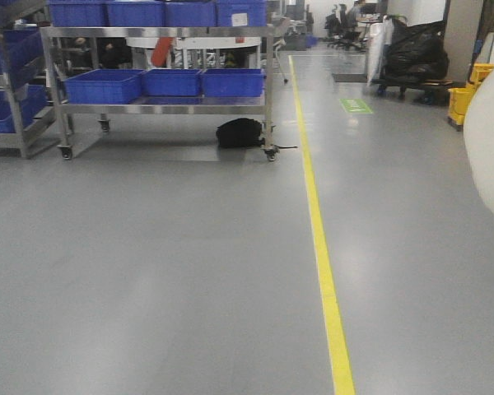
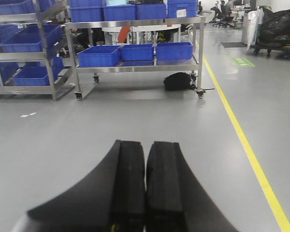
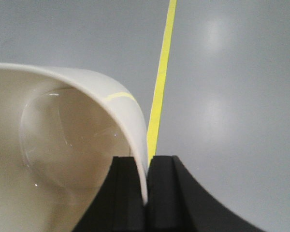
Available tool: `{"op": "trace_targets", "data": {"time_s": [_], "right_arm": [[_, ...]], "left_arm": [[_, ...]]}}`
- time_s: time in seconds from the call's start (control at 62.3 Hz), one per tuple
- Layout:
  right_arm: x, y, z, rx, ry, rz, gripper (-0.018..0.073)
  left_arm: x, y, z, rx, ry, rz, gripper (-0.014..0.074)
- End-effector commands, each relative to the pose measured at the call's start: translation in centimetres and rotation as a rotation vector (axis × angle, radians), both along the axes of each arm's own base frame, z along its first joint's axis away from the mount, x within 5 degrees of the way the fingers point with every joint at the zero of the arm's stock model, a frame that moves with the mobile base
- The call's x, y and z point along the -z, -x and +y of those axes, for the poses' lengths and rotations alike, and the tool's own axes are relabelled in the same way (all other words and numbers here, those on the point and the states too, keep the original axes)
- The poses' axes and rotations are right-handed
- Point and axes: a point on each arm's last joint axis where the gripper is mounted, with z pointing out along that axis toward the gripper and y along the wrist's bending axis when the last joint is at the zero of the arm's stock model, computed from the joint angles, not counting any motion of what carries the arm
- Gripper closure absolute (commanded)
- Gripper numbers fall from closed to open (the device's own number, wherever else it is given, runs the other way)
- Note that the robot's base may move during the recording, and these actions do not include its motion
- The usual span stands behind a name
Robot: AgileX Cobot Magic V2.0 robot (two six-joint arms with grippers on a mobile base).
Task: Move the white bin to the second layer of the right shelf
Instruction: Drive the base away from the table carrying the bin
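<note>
Two jaws — white bin [image 3: 58,154] wall between

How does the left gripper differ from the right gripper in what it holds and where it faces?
The left gripper has its fingers pressed together on nothing; the right gripper has its fingers shut on the wall of the white bin. The left gripper faces the steel cart with blue crates; the right gripper faces the floor and the yellow line. Both have black fingers, closed.
</note>
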Motion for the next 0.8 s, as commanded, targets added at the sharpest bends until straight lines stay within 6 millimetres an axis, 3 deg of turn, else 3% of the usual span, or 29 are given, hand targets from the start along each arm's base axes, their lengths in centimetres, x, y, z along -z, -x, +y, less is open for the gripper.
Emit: {"op": "trace_targets", "data": {"time_s": [0.0,0.787], "right_arm": [[-1.78,-0.28,-0.04,0.008,-0.007,-0.122,0.0532],[-1.73,-0.26,-0.04,0.007,-0.007,-0.116,0.0532]], "left_arm": [[0.41,-0.03,0.03,-0.002,0.01,-0.06,0.0512],[0.41,-0.03,0.03,-0.002,0.01,-0.06,0.0512]]}}
